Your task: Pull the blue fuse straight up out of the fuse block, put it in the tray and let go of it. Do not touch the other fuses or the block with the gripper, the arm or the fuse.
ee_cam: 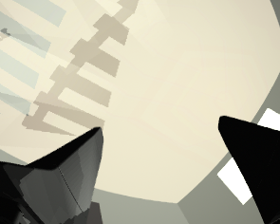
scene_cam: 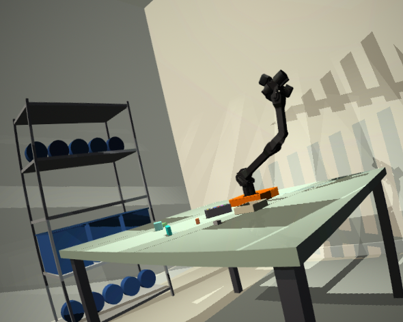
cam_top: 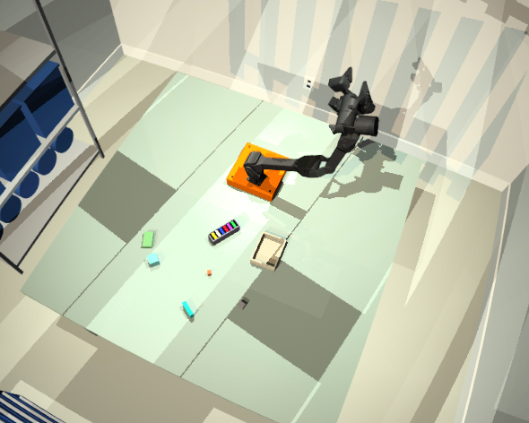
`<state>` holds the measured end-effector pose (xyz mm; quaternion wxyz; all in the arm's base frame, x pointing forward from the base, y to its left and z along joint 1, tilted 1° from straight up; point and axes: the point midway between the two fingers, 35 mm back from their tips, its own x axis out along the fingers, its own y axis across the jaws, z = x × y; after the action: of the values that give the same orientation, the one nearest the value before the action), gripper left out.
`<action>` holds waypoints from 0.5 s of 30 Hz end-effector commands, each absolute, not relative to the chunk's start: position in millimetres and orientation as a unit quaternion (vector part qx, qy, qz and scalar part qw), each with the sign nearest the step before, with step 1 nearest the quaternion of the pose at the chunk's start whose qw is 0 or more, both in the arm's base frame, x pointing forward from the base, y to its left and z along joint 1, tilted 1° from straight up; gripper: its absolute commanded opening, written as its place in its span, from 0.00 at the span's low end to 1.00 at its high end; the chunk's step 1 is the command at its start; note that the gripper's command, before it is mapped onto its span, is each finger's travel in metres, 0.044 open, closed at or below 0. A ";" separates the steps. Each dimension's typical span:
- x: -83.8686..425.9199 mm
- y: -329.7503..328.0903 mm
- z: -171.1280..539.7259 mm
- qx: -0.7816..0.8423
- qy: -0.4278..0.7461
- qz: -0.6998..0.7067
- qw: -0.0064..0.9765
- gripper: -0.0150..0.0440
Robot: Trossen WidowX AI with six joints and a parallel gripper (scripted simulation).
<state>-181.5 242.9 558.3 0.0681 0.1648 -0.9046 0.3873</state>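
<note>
The dark fuse block (cam_top: 227, 236) (scene_cam: 218, 211) stands on the table in front of the arm's base. Its fuses sit in one row: yellow, white, blue, red, magenta and green. The blue fuse (cam_top: 221, 230) is in the row between the white and the red one; in the exterior view it is too small to make out. The beige tray (cam_top: 262, 264) (scene_cam: 243, 209) lies beside the block, with no fuse seen in it. My gripper (cam_top: 357, 78) (ee_cam: 162, 127) is open and empty, raised high behind the base and far from block and tray, its fingers pointing away from them.
The orange base (cam_top: 238, 176) (scene_cam: 240, 200) is close behind the block. Also on the table are a green block (cam_top: 147, 238), a light blue cube (cam_top: 152, 259) (scene_cam: 158, 225), a small orange cube (cam_top: 209, 272) (scene_cam: 197, 220), a teal bar (cam_top: 187, 309) (scene_cam: 169, 230) and a dark piece (cam_top: 243, 303) (scene_cam: 217, 222).
</note>
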 end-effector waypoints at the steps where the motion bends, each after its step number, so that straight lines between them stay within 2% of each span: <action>1: -181.7 241.2 558.9 0.166 -0.906 0.383 0.069 0.89; 4: -183.9 215.9 567.9 0.190 -0.925 0.318 0.080 0.75; 12: -174.4 95.6 597.5 0.291 -0.943 0.021 0.158 0.40; 13: -170.4 78.4 600.3 0.304 -0.937 -0.019 0.172 0.37; 15: -160.4 44.7 604.3 0.328 -0.917 -0.097 0.203 0.37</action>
<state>-175.3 92.2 597.2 0.1663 0.2980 -0.9400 0.0025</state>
